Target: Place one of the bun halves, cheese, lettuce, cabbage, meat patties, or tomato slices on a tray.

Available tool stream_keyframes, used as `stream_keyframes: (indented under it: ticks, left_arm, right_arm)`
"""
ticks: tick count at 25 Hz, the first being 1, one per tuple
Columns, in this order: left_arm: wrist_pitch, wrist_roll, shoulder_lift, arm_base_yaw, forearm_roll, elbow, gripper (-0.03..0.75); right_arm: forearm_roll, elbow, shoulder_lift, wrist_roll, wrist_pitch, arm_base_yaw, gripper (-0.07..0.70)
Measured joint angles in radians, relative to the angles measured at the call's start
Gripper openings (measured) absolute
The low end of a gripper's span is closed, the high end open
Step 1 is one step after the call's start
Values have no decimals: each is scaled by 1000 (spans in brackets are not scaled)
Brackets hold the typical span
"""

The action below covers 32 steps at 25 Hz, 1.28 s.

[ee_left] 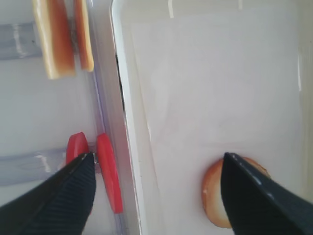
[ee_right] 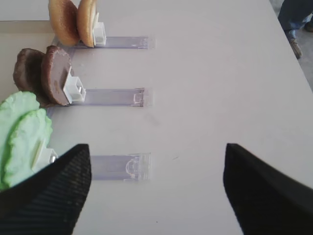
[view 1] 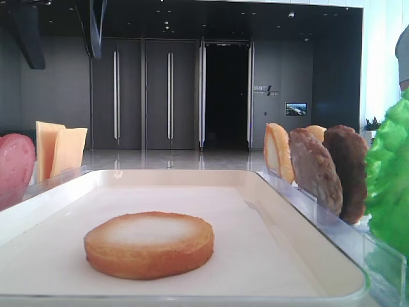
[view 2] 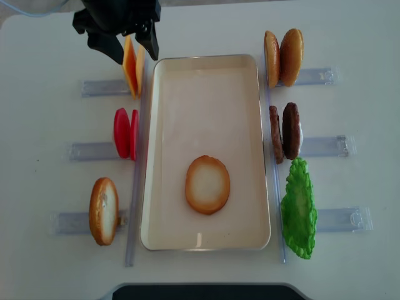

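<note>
**1 bun half lying on the tray; both grippers standing apart and empty.**

Exterior high view: a bun half (view 1: pixel 149 244) is lying cut face up near the front edge of the tray (view 1: pixel 38 211), while meat patties (view 1: pixel 315 169) are standing in a rack beside its right rim.
Right wrist view: the right gripper (ee_right: pixel 156 188) is hanging with jaws apart over bare table, holding nothing; the lettuce (ee_right: pixel 22 139) is standing just beside its left finger, so a careless swing is risking a toppled leaf.
Left wrist view: the left gripper (ee_left: pixel 156 193) is spread wide, straddling the tray's rim; tomato slices (ee_left: pixel 108 178) are sitting at 1 finger, and a descent is risking a strike on the rim.
Realsense view: the left gripper (view 2: pixel 119 39) is hovering by the cheese (view 2: pixel 134 65) at the tray's far-left corner; thin slices are likely slipping or coming up 2 together.
</note>
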Motion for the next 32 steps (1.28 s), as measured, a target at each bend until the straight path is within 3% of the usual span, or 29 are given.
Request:
stream_keyframes:
  ticks: [5,20,25,32]
  left_arm:
    - [1,12,0,47,23,0,608]
    - [2,139,0,418,71,0,597]
    - [2,179,0,456,77,0,597]
    - [3,207,-82,458,77,0,597]
  right_arm:
    - [0,0,0,0,0,0,531]
    - [0,0,0,0,0,0,531]
    - [0,0,0,0,0,0,531]
    - [0,0,0,0,0,0,531]
